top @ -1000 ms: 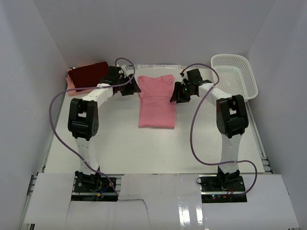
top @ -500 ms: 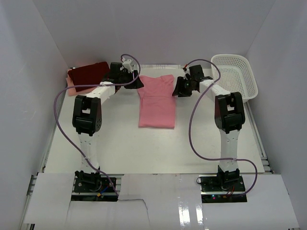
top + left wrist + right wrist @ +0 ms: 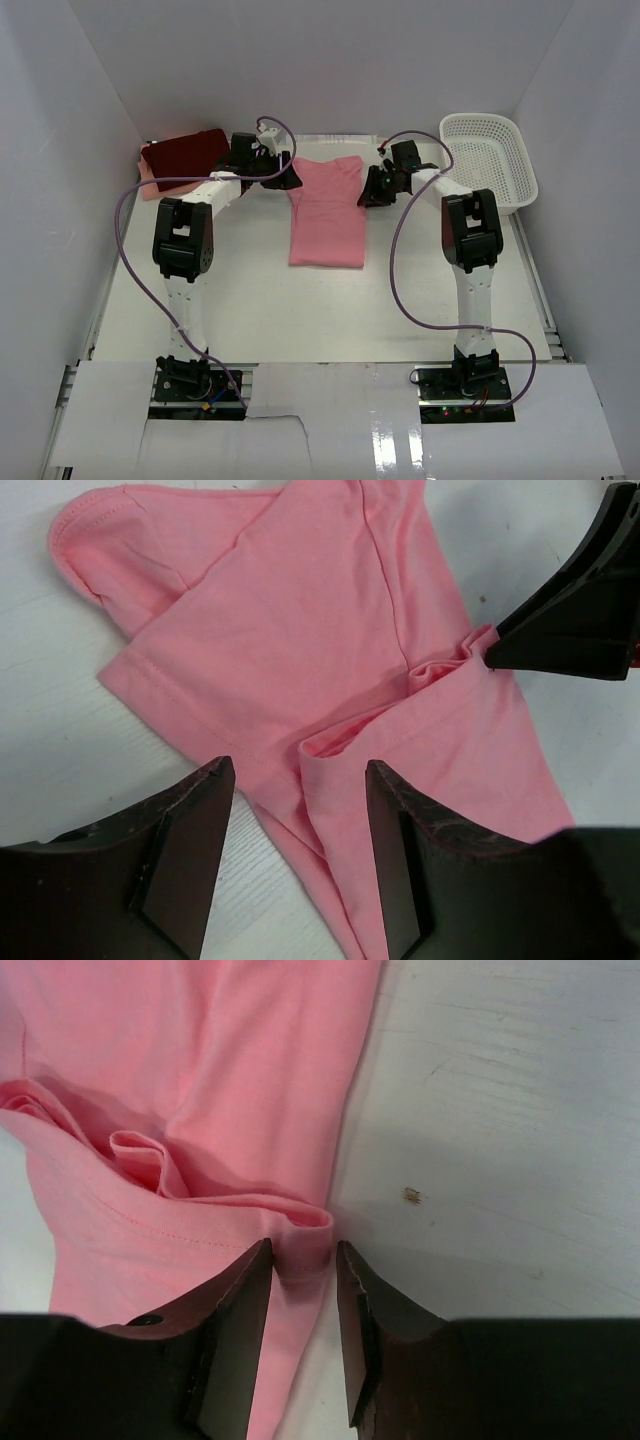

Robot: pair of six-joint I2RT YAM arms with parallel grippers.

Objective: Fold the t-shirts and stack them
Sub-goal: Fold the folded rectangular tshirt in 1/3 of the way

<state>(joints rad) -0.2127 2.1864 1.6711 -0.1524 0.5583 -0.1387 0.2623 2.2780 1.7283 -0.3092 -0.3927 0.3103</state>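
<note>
Currently salmon-pink cloth t-shirt (image 3: 327, 210) lies flat, far-middle of counter (image 3: 250, 300). Left fingers (image 3: 185, 860) spread, straddling its sleeve-side edge. Right fingers (image 3: 235, 1330) pinching rolled fold on opposite edge. Dark maroon-red shirt (image 3: 183, 155) folded, far-left corner.

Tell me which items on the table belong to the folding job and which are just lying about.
Job:
salmon-pink t-shirt
dark maroon t-shirt
pale peach t-shirt, under the maroon one

Lying about:
white mesh basket
</note>
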